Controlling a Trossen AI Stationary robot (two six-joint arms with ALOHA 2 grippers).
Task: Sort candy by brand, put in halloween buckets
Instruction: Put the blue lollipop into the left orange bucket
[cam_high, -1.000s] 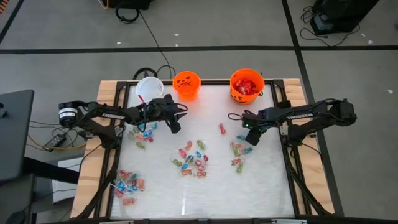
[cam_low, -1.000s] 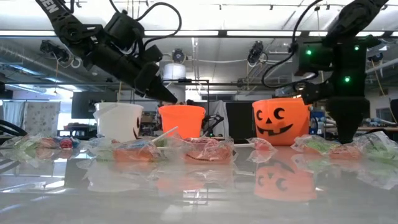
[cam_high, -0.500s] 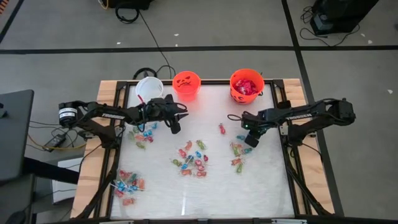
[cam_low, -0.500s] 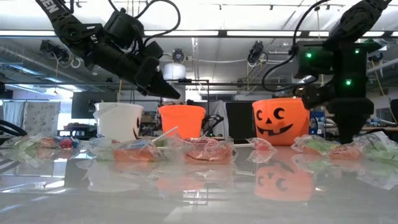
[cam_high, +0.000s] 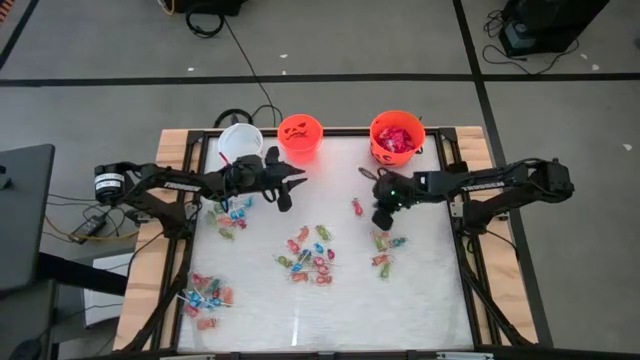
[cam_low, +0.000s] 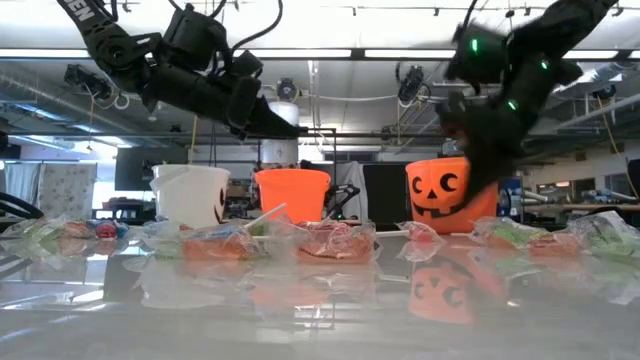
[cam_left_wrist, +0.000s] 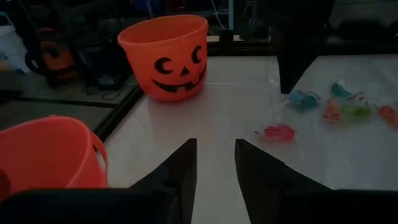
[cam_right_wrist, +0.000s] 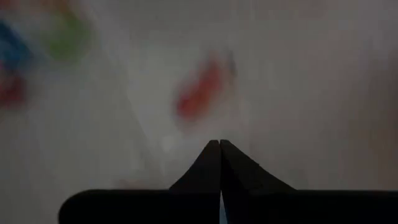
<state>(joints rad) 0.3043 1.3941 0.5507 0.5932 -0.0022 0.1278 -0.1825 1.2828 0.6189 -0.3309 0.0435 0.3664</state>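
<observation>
Candy lies in loose clusters on the white table: one in the middle (cam_high: 310, 255), one at the left (cam_high: 230, 212), one at the near left (cam_high: 205, 297) and one at the right (cam_high: 386, 243). A single red piece (cam_high: 355, 207) lies alone. The halloween buckets stand along the far edge: white (cam_high: 240, 142), small orange (cam_high: 300, 137), and larger orange (cam_high: 397, 135) with red packets inside. My left gripper (cam_high: 292, 188) hovers open and nearly level near the small orange bucket, with nothing between its fingers (cam_left_wrist: 216, 149). My right gripper (cam_high: 380, 218) is shut and slants down above the table beside the red piece; nothing shows between its tips (cam_right_wrist: 219, 144).
The table has a wooden frame (cam_high: 150, 250) with black rails along its edges. In the low view, crinkled wrappers (cam_low: 330, 240) form a row in front of the buckets. Bare table lies along the near edge (cam_high: 330, 320) and between the middle and right clusters.
My right gripper has risen and swung from above the right candy cluster toward the table's left and far edge, tipping from straight down to a slant. My left gripper has tipped up toward level, and its fingers stand a little wider apart.
</observation>
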